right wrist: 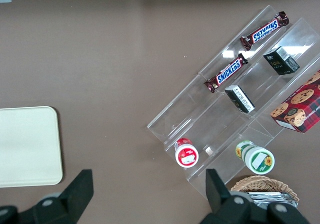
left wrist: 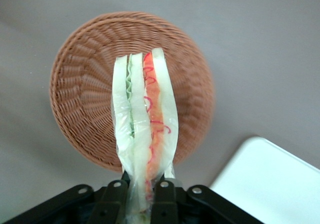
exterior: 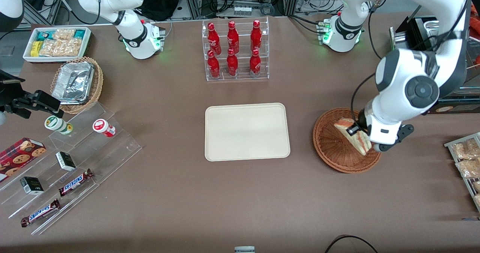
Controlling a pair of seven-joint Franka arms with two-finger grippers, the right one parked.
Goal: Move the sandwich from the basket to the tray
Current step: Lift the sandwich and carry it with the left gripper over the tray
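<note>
Sandwich [left wrist: 145, 119] is plastic-wrapped, looks soft and light, easily crushed. It's held above the basket [left wrist: 80, 84], gripper [left wrist: 142, 191] clamped on one end of the wedge. Grip looks narrow; could sag or slip. Tray [exterior: 247, 131] sits bare nearby.

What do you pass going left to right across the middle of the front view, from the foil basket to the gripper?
Tan basket of foil containers → acrylic rack of red bottles → cream tray → reddish-brown basket → sandwich, held above it by the gripper.
</note>
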